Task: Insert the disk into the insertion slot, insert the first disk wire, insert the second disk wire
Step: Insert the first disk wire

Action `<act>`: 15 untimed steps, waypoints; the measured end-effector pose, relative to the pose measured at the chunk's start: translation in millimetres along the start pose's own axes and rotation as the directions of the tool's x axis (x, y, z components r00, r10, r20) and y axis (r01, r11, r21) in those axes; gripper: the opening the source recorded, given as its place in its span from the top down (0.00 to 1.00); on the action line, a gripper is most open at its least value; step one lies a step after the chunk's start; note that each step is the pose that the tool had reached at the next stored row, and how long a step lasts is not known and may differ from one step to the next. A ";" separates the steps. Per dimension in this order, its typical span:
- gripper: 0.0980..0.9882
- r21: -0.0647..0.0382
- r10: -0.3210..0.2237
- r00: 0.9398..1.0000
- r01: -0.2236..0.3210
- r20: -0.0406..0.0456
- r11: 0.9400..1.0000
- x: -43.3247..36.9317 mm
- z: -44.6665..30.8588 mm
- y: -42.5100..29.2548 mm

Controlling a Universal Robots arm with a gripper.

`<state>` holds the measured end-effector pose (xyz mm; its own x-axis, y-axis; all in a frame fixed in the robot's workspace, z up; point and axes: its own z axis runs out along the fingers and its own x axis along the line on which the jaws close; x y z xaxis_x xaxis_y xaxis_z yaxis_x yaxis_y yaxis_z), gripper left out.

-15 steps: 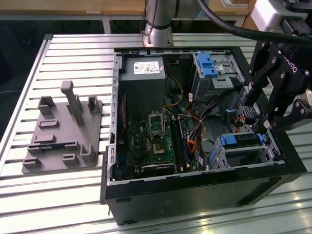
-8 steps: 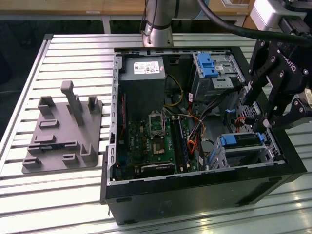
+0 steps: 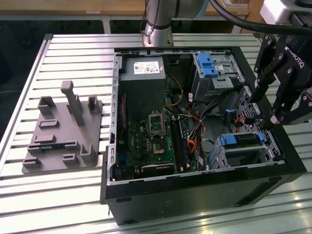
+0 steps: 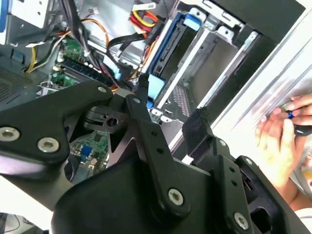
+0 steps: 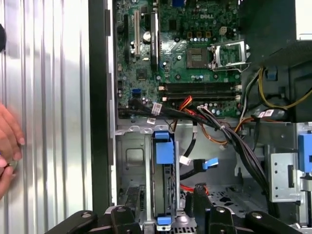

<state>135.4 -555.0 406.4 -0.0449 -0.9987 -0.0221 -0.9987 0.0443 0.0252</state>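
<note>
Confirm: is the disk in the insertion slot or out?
In: the disk sits between the walls of the insertion slot, seen in the exterior view.

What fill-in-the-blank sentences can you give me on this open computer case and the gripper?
1. The disk sits in the slot, framed by a ____ carrier.
2. The gripper hangs above the case at the exterior view's ____.
3. A grey fixture lies on the table at the exterior view's ____.
Missing words: blue; right; left.
</note>
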 end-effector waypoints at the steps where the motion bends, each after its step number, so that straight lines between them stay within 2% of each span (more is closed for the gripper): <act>1: 0.48 0.000 0.003 1.000 -0.003 -0.009 1.000 -0.3 0.2 -0.8; 3: 0.48 0.001 0.015 1.000 -0.015 -0.021 1.000 -0.6 0.8 -2.2; 7: 0.48 0.003 0.037 0.999 -0.037 -0.031 0.999 -1.8 2.7 -5.3; 11: 0.48 -0.004 0.038 0.998 -0.038 -0.053 0.999 -3.8 4.4 -12.2; 15: 0.48 -0.006 0.038 0.997 -0.038 -0.063 0.999 -11.5 6.9 -17.5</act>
<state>153.2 -544.1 399.3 -0.0810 -0.9958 0.0415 -0.9961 0.0824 0.0325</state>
